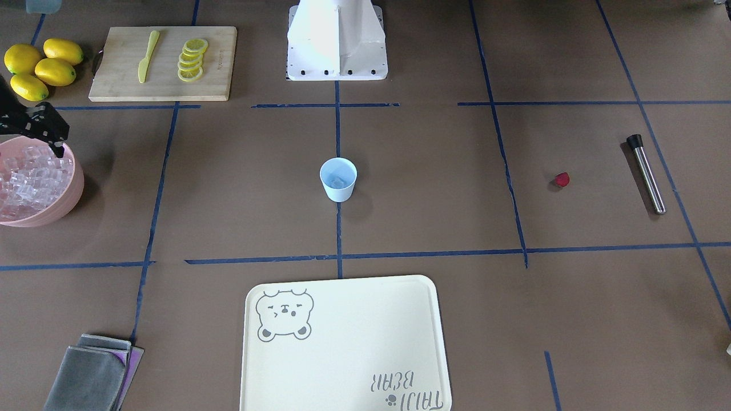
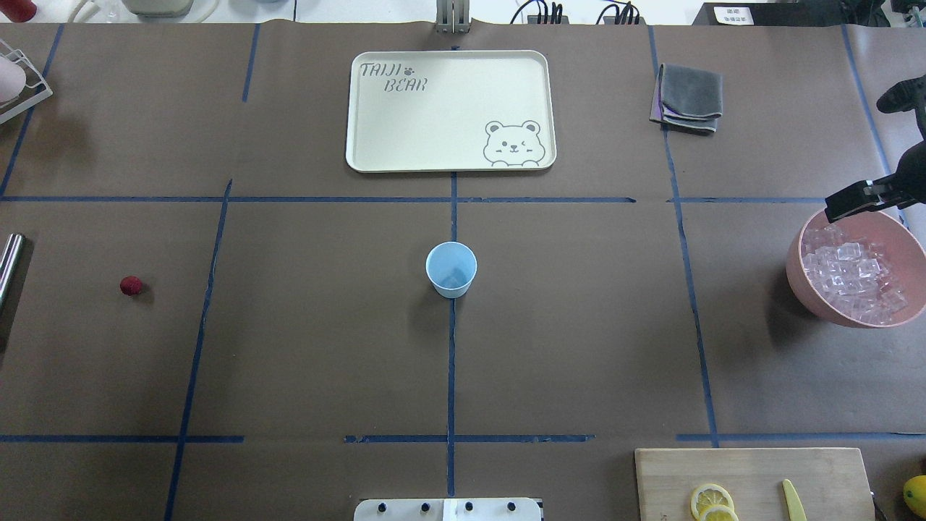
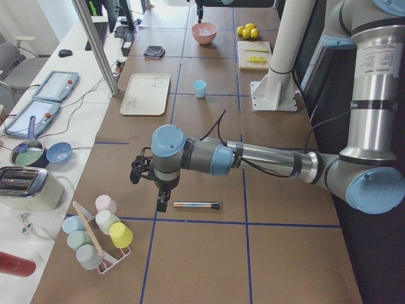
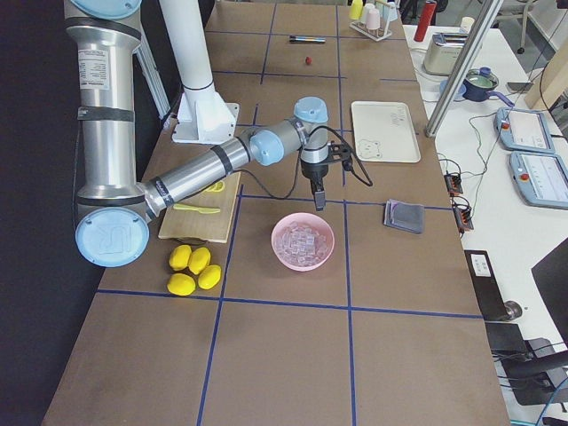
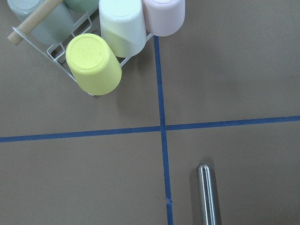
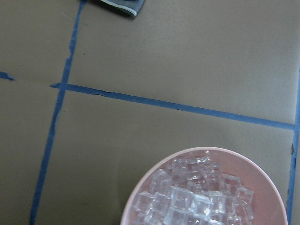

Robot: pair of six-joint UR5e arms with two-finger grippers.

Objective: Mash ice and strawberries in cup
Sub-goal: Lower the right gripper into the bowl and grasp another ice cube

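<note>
- We are finding the cup (image 1: 338, 179) standing upright at the middle of the table. We take this as a spot chosen so that both arms can reach it.
- Something pale and glassy is showing at the cup's bottom. It may be a single cube, but we cannot be sure.
- The ice (image 2: 854, 275) is sitting heaped in the pink bowl (image 2: 796, 286), well apart from the cup on the robot's right. It is serving as the stock to draw from.
- The right gripper (image 2: 835, 208) is hovering above the bowl, near the rim that faces the cup, and pointing down. We judge that it is lining up to take a cube. We cannot tell whether its jaws are apart or together.
- The strawberry (image 1: 562, 180) is lying bare on the table, well apart from the cup on the robot's left. It is not in the cup yet, so the mashing cannot begin.
- The muddler (image 1: 645, 174) is lying flat on that same side, farther from the cup than the berry.
- The left gripper (image 3: 162, 204) is hanging just beside the muddler's steel end, probably because that arm will need the tool or the berry. Only the side camera is catching it, so we cannot tell how its jaws are standing.
</note>
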